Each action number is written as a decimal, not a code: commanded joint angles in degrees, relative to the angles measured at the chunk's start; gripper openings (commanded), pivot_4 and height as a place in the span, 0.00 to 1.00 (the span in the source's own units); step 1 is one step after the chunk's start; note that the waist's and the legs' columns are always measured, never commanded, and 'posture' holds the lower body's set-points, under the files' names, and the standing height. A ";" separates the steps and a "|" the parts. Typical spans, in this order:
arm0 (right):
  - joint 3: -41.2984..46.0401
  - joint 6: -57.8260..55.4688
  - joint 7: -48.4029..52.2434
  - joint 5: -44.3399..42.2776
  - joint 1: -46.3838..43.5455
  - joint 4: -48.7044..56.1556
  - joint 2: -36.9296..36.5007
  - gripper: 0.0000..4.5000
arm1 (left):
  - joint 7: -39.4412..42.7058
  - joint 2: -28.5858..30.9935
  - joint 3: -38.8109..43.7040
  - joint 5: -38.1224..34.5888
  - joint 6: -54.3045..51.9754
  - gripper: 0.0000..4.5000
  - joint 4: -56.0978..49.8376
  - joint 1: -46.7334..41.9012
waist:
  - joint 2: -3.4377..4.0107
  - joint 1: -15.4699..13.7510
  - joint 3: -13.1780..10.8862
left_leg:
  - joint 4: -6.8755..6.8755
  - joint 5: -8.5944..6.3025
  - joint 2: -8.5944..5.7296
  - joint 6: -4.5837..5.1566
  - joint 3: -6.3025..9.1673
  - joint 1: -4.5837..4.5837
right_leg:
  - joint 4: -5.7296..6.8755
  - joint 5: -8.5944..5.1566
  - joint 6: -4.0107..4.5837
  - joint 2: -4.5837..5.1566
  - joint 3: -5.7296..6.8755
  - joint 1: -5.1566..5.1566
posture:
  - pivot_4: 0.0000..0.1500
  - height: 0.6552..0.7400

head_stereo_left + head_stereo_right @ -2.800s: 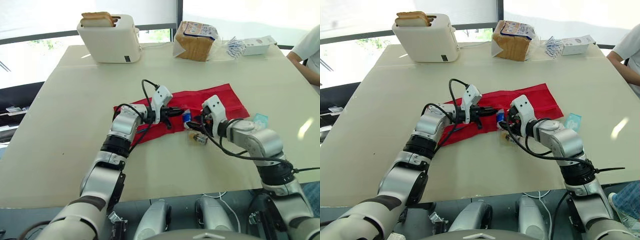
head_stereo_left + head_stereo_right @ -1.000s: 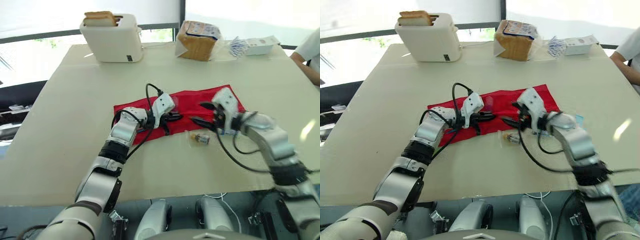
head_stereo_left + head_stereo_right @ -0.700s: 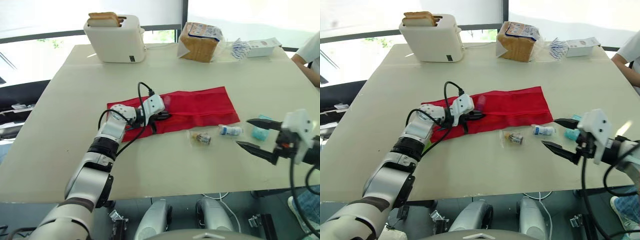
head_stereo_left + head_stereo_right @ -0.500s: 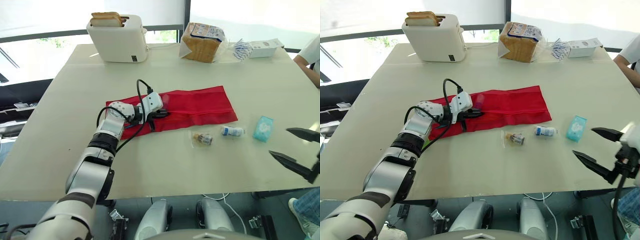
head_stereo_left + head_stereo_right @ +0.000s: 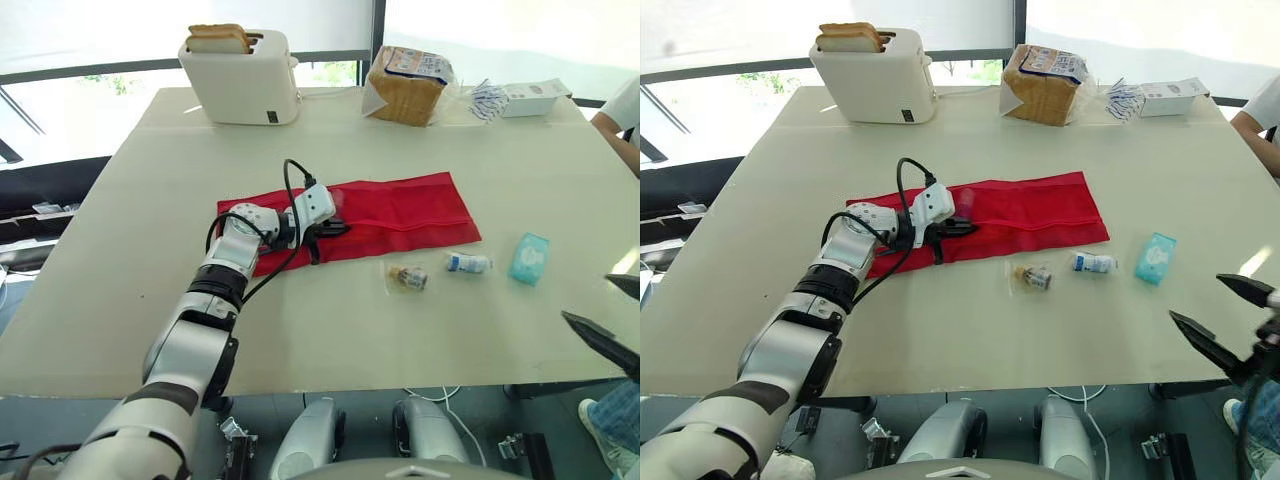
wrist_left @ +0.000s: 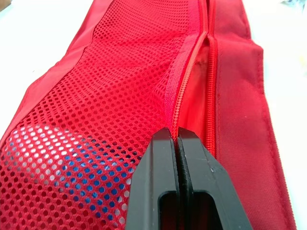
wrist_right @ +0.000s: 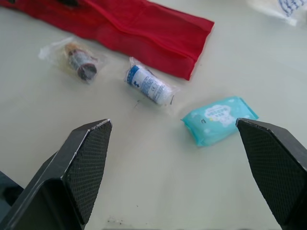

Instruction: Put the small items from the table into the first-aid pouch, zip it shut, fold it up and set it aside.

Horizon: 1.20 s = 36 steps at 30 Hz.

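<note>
moved: right gripper (image 5: 1195, 296) has swung off the pouch (image 5: 400, 210) to the desk's right edge. The blue and white item it carried at the pouch mouth is now in the pouch. Left gripper (image 5: 338, 228) has moved a little.
left gripper: on the pouch's left part, jaws together, pinching the zip edge of the mesh pocket.
pouch: red, flat, mid-desk, zip open. Something blue and white (image 6: 72, 165) shows through the mesh.
bottle bag (image 5: 405, 277): clear bag with a small brown bottle, just in front of the pouch, not touching it.
wrapped roll: right of the bottle bag, near the pouch's front right corner, apart from it.
wipes pack (image 5: 528, 257): teal, further right, well apart from the pouch.
right gripper: over the desk near its front right edge, jaws wide apart, empty, well away from all three items.
stage: early by my read. Three items out, no zipping or folding yet.
risk: the roll is round in slick wrap, so it may roll off or squirt out of the jaws on a grasp. The left pinch is on thin zip tape and could slip, letting the mouth close. A long reach back by the right arm could shove the bottle bag or drag the pouch.
hidden: right gripper is cut by the frame edge in the head views. Contents of the mesh pocket unclear, zip pull not made out, roll label unreadable.
background: toaster (image 5: 242, 75), bread loaf (image 5: 408, 72), box (image 5: 525, 96) at the far edge.
</note>
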<state>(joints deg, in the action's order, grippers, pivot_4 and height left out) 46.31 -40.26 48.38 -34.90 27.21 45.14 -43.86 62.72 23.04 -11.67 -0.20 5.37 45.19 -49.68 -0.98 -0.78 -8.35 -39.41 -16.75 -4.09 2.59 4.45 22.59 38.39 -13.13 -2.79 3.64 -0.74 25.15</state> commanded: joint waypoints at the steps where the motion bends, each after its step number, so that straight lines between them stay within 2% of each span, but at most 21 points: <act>1: -11.26 -2.95 -3.71 3.82 -6.30 -1.76 -6.47 0.98 | -0.03 -1.01 0.86 -1.03 -0.97 0.00 -3.13 -1.05 | -0.01 0.09 -0.01 | -0.02 0.00 0.00 0.00 0.00 0.01 | 0.00 0.00 0.00 0.00 0.01 0.00 | 1.00 1.00; 3: -15.96 -5.18 -5.02 4.20 -11.04 -4.26 -9.11 0.98 | -0.12 -1.37 0.96 -1.10 -1.65 0.00 -3.85 -0.91 | -0.02 -0.14 -0.02 | -0.05 0.01 0.00 -0.01 -0.01 0.02 | 0.00 0.00 0.00 0.01 0.01 0.00 | 1.00 1.00; 7: -32.41 -5.48 -3.35 9.12 -27.31 -15.98 -14.87 0.98 | 0.28 -1.95 0.83 -1.15 -2.48 0.00 -5.43 -0.15 | -0.01 0.14 -0.05 | -0.08 0.01 0.01 -0.01 0.02 0.05 | -0.09 0.00 0.00 0.00 0.09 -0.03 | 1.00 1.00; 12: -46.76 -0.20 0.46 16.54 -41.24 -29.47 -14.36 0.98 | 0.05 -2.76 0.92 -1.09 -3.53 0.00 -7.07 0.33 | -0.01 0.00 -0.06 | -0.07 0.01 0.02 -0.01 0.10 0.14 | -0.20 0.02 -0.01 -0.01 0.18 0.00 | 1.00 1.00; 17: -53.93 3.06 3.95 20.50 -48.67 -38.57 -11.58 0.98 | -0.23 -3.38 0.76 -1.09 -4.59 0.00 -9.28 1.43 | -0.02 -0.01 -0.05 | -0.08 0.01 -0.01 -0.01 0.08 0.18 | -0.23 0.04 -0.03 0.02 0.15 0.02 | 1.00 1.00; 18: -54.36 3.62 4.78 20.57 -49.18 -39.36 -11.17 0.87 | -0.32 -3.47 0.79 -1.09 -4.74 0.00 -9.47 1.53 | -0.01 0.02 -0.06 | -0.08 0.01 0.00 -0.01 0.13 0.19 | -0.23 0.04 -0.02 0.01 0.19 0.02 | 1.00 1.00; 20: -54.09 3.68 5.65 19.96 -49.74 -39.60 -10.31 0.73 | -0.51 -3.64 1.04 -1.28 -5.08 0.00 -9.57 1.59 | -0.01 -0.03 -0.06 | -0.08 0.01 0.00 -0.01 0.11 0.19 | -0.22 0.05 -0.01 0.01 0.16 0.03 | 1.00 1.00; 22: -52.96 2.87 5.93 18.98 -49.86 -38.71 -9.45 0.55 | -0.67 -3.73 1.30 -1.47 -5.39 0.00 -9.54 1.56 | -0.01 0.02 -0.05 | -0.08 0.01 0.00 -0.01 0.11 0.20 | -0.22 0.05 -0.01 0.01 0.16 0.04 | 1.00 1.00; 23: -52.32 2.32 5.81 18.50 -49.65 -37.91 -9.14 0.43 | -0.73 -3.74 1.36 -1.49 -5.45 0.00 -9.56 1.58 | -0.01 0.03 -0.05 | -0.08 0.01 0.00 -0.01 0.11 0.20 | -0.22 0.05 -0.01 0.01 0.15 0.04 | 1.00 1.00; 24: -51.89 1.87 5.67 18.19 -49.39 -37.24 -9.02 0.38 | -0.75 -3.75 1.38 -1.50 -5.49 0.00 -9.57 1.61 | -0.01 0.03 -0.05 | -0.08 0.01 0.00 -0.01 0.11 0.20 | -0.22 0.05 -0.01 0.01 0.15 0.04 | 1.00 1.00; 25: -51.29 1.19 5.32 17.85 -48.64 -36.01 -9.08 0.26 | -0.76 -3.78 1.39 -1.52 -5.53 0.00 -9.61 1.72 | -0.01 0.03 -0.05 | -0.09 0.02 0.00 -0.02 0.11 0.20 | -0.22 0.06 0.00 0.01 0.15 0.05 | 1.00 1.00; 26: -50.46 0.31 4.77 17.34 -47.75 -34.58 -9.08 0.22 | -0.78 -3.81 1.38 -1.53 -5.54 0.00 -9.69 1.85 | -0.01 0.00 -0.05 | -0.08 0.01 0.00 -0.02 0.11 0.20 | -0.22 0.06 0.00 0.01 0.14 0.05 | 1.00 1.00; 27: -49.40 -0.59 3.98 16.82 -46.81 -33.09 -8.97 0.14 | -0.78 -3.85 1.36 -1.54 -5.55 0.00 -9.76 1.97 | -0.01 -0.07 -0.05 | -0.08 0.01 0.00 -0.02 0.11 0.20 | -0.21 0.06 0.00 0.01 0.15 0.05 | 1.00 1.00; 28: -47.74 -3.16 3.04 15.48 -45.68 -30.77 -8.84 0.02 | -0.71 -3.96 1.41 -1.69 -5.75 0.00 -9.80 2.05 | -0.01 -0.10 -0.05 | -0.08 0.01 0.00 -0.01 0.14 0.21 | -0.22 0.06 0.00 0.02 0.17 0.05 | 1.00 1.00; 32: -37.33 -23.94 -5.05 5.84 -44.67 -16.72 -3.85 0.01 | -0.77 -4.67 2.07 -2.91 -7.61 0.00 -10.04 1.97 | 0.00 0.00 -0.05 | -0.09 0.01 0.01 -0.01 0.16 0.25 | -0.22 0.06 0.00 0.03 0.16 0.06 | 1.00 1.00; 34: -34.47 -33.79 -10.46 2.49 -48.06 -12.67 3.47 0.01 | -0.90 -5.02 2.57 -3.66 -9.04 0.00 -10.01 1.68 | 0.00 0.15 -0.04 | -0.08 0.02 0.07 -0.03 0.15 0.22 | -0.21 0.11 0.06 -0.02 0.13 0.06 | 1.00 1.00; 36: -34.42 -40.30 -17.12 3.81 -51.08 -10.30 9.88 0.01 | -0.92 -5.06 2.73 -3.90 -9.66 0.00 -10.00 1.54 | 0.00 0.26 -0.04 | -0.08 0.02 0.08 -0.03 0.14 0.21 | -0.20 0.12 0.08 -0.03 0.13 0.06 | 1.00 1.00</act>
<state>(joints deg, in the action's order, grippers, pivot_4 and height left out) 10.54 -74.78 36.43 -30.49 -22.25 31.44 -36.12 62.03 17.97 -9.96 -2.57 -3.82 37.25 -47.19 -0.98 -0.52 -8.39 -39.50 -16.73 -3.96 2.56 4.59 22.79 38.20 -12.98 -2.67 3.56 -0.61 25.23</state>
